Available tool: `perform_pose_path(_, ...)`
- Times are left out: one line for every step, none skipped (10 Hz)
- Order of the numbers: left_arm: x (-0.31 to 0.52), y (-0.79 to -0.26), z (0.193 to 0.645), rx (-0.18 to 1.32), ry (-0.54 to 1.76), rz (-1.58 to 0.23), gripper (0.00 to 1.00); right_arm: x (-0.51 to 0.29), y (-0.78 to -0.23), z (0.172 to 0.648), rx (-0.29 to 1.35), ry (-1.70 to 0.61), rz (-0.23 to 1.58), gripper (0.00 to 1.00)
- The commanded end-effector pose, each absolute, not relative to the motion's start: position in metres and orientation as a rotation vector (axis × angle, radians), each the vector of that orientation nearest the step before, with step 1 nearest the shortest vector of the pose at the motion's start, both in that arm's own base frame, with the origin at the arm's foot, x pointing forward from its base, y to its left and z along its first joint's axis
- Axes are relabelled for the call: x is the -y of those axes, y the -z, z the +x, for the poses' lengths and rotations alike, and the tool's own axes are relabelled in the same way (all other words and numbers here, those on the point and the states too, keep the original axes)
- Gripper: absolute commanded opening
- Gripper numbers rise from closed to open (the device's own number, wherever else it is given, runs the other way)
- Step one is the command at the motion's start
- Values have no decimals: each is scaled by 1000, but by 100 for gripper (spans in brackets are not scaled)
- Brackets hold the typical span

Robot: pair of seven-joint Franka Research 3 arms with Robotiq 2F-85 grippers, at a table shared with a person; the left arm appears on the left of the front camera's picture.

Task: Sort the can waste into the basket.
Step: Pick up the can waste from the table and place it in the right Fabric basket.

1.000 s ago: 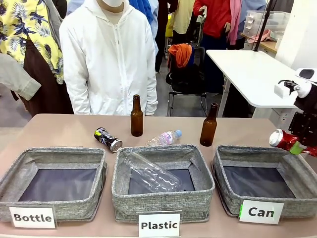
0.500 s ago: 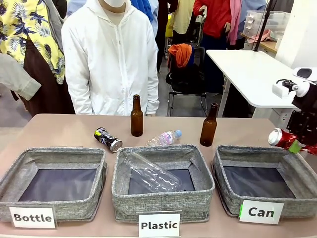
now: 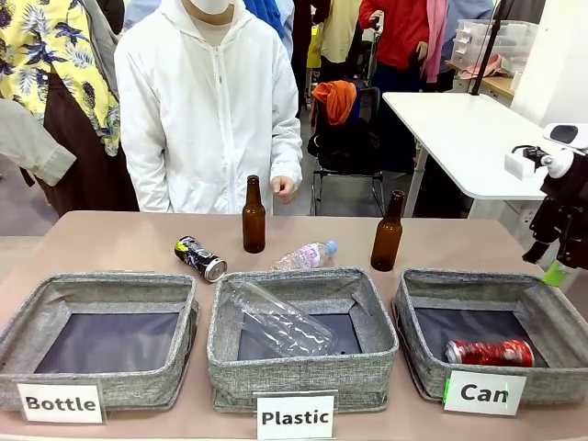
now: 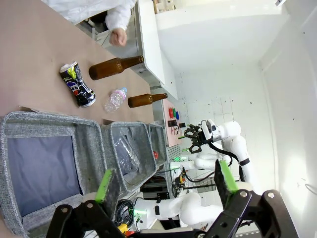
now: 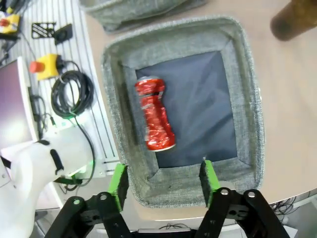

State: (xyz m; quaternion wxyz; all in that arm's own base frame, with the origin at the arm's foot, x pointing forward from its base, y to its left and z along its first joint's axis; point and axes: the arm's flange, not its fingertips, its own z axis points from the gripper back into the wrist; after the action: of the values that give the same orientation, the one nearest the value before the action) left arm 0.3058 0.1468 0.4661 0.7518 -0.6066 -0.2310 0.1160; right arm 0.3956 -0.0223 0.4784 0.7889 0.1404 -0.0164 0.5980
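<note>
Can (image 5: 155, 120): red, lying in basket (image 5: 246, 99) | right pincer (image 5: 163, 171): above it, spread, empty

So the pinkish-beige flat tabletop (image 3: 110, 239) runs across the whole lower half of the frame. Three grey woven-fabric rectangular bins sit on it in a row along the bottom: the Bottle bin (image 3: 92, 280) lower left, the Plastic bin (image 3: 303, 367) in the middle, and the Can bin (image 3: 551, 384) lower right. Each has a white printed label card (image 3: 295, 417) in front. Behind them, around mid-frame, a black drink can with colourful print (image 3: 200, 258) lies on its side. Just right of it a brown glass bottle (image 3: 254, 217) stands upright, then a small clear plastic bottle (image 3: 305, 255) lying down, then a second brown glass bottle (image 3: 388, 233) upright.
</note>
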Motion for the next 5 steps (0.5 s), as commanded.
perform_pose_path(-147,-466,304,511,-231,-1325,100,26,-479,402,51,-1306,304,100)
perform_pose_path(-147,-466,304,511,-231,-1325,100,26,-479,402,56,-1303,313,100)
perform_pose_path(-147,-466,304,511,-231,-1325,100,26,-479,402,57,-1293,328,100)
perform_pose_path(-147,-466,304,511,-231,-1325,100,26,-480,402,66,-1250,356,100)
perform_pose_path(-147,-466,304,511,-231,-1325,100,26,-484,403,87,-1125,430,100)
